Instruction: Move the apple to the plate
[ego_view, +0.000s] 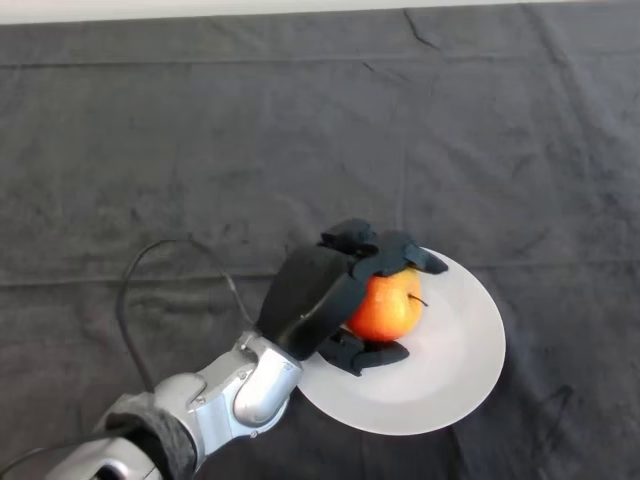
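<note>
Lighting: even, diffuse, moderately bright, apparently from overhead; no hard-edged shadows anywhere. Dark cloth (200, 150): matte, no glare; creases show as faint lighter and darker lines. Plate (460, 350): brightest surface, evenly lit, slightly shaded at its left part beneath the hand (315, 290). Hand: black, dull sheen on its back, underside lost in shade. Apple (390, 305): soft gloss on its right side, darker where the fingers lie over it. Arm (255, 390): silver casing with soft pale highlights. Pale strip (200, 8) along the top edge: bright, featureless.
</note>
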